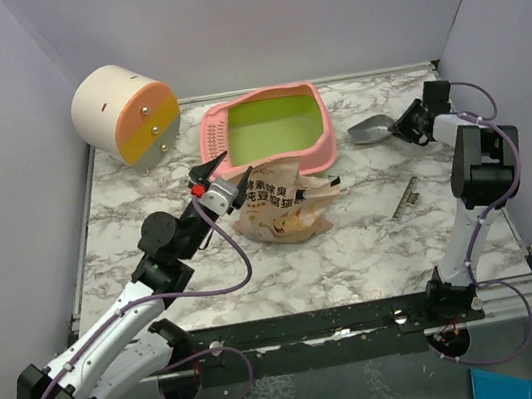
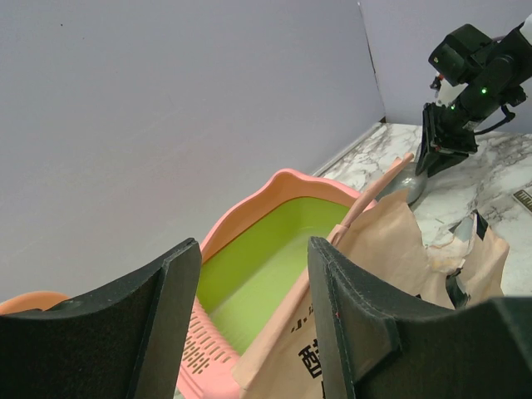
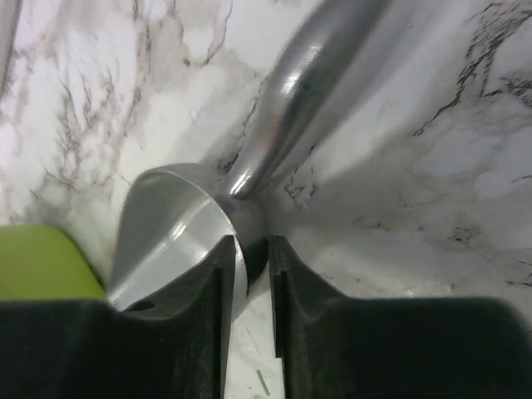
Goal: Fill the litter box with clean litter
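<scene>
- Centrally, toward the far side of the marble table (image 1: 354, 246), the litter box (image 1: 328, 129) lies flat, with its slotted pink sieve section (image 1: 215, 132) at the left end and its lime-green basin (image 1: 275, 125) showing a plain green floor
- A beige printed pouch (image 1: 282, 205) stands just near of the box, and its crumpled top leans against the box's near rim
- The left gripper (image 1: 203, 183) hovers at the pouch's upper left corner, close to the near left corner of the box
- In the left wrist view its dark fingers (image 2: 166, 324) stand wide apart with nothing between them; the pouch's top edge and the box show beyond them
- A grey scoop (image 1: 370, 129) lies on the table just right of the box, bowl toward the box and handle pointing right
- The right gripper (image 1: 404, 125) is down at the scoop
- Its jaws stand narrow in the right wrist view, with the neck where bowl meets handle at the slim gap between the fingers (image 3: 166, 349); whether they pinch it cannot be told
- A cream-and-orange cylinder (image 1: 126, 112) lies on its side at the far left corner
- A small grey strip (image 1: 406, 200) lies on the table near of the scoop, right of the pouch
</scene>
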Available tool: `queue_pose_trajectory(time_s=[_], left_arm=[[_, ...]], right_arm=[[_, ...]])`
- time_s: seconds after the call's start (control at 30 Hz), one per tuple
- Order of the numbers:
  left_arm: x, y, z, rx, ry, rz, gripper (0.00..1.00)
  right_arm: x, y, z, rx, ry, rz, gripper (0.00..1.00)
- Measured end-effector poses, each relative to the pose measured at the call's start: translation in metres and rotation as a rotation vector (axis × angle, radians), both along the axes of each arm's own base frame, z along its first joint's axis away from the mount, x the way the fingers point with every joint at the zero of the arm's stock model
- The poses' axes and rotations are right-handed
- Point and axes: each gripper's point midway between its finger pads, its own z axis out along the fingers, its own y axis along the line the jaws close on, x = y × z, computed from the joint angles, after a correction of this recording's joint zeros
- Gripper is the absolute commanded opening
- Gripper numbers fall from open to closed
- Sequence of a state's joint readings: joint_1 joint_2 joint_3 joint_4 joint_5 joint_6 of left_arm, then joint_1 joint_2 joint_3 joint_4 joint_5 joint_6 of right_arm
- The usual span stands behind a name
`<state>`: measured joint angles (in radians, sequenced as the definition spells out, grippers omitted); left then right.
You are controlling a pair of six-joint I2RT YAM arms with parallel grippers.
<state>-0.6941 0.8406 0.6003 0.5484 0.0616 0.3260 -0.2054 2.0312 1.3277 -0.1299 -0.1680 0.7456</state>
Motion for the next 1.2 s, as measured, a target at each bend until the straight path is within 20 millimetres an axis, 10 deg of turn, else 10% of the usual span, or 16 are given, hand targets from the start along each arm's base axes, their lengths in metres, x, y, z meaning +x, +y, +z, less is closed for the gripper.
queue_pose_trajectory(time_s=[0.37,0.77,1.0,1.2], left_arm=[[0.002,-0.004,0.015,-0.002,0.052,-0.01,0.65],[0.002,-0.044,0.049,-0.053,0.339,-0.17,0.69],[-0.005,-0.059,0.02,-0.126,0.531,-0.233,0.68],[-0.011,-0.088,0.0,-0.128,0.614,-0.265,0.68]], right_arm=[[-0.03,0.024,0.002,-0.054,0.02,0.066,0.01],[-0.07,0.085,0.241,-0.284,-0.511,0.239,0.01],[-0.134,0.168,0.287,-0.266,-0.625,0.459,0.01],[-0.176,0.245,0.281,-0.246,-0.612,0.662,0.01]])
